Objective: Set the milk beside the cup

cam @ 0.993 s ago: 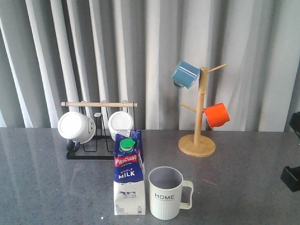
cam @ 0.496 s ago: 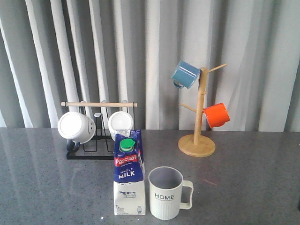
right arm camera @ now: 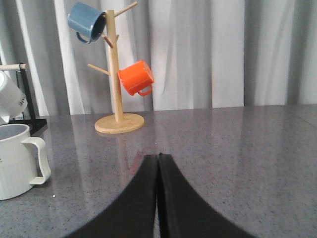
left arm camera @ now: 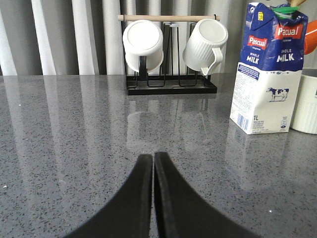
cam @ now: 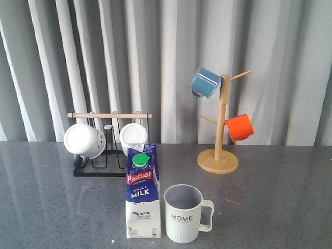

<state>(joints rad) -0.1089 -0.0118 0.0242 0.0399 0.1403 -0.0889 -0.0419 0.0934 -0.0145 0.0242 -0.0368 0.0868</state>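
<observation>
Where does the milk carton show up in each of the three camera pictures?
Front view: the milk stands low, just left of centre, beside the HOME cup.
Left wrist view: the milk stands far right.
Right wrist view: not in it; only the cup shows.
Shared landmark: the black mug rack.

The grey speckled table (cam: 275, 207) carries the milk (cam: 142, 194) upright just beside the cup (cam: 184, 212), both well ahead of the left pincer (left arm camera: 152, 163), with a black mug rack (cam: 106, 168) farther off and a wooden mug tree (right arm camera: 119, 121) ahead of the right pincer (right arm camera: 158, 163).
</observation>
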